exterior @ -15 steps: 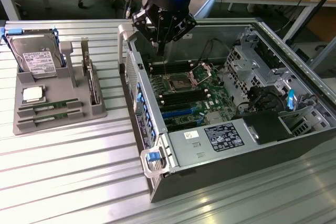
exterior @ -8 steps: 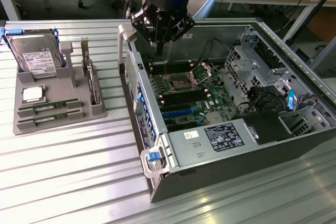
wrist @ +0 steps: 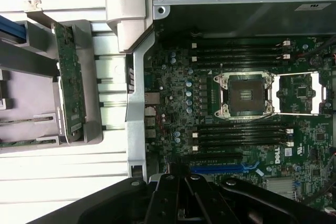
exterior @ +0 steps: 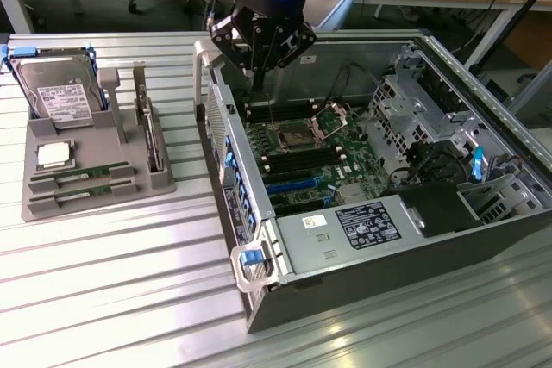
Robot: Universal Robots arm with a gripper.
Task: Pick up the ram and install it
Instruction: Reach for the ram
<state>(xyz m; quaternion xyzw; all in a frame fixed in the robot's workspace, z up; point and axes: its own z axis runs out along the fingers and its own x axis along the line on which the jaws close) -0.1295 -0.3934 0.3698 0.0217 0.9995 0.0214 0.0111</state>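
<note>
Green ram — grey tray

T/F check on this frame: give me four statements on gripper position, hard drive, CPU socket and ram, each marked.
1. The gripper is above the gray tray. False: it is above the open computer case, over the motherboard.
2. The hard drive sits in the tray. True.
3. The CPU socket holds a processor. False: it is open and empty; the processor chip lies in the tray.
4. Green ram sticks lie in the tray. True.
</note>
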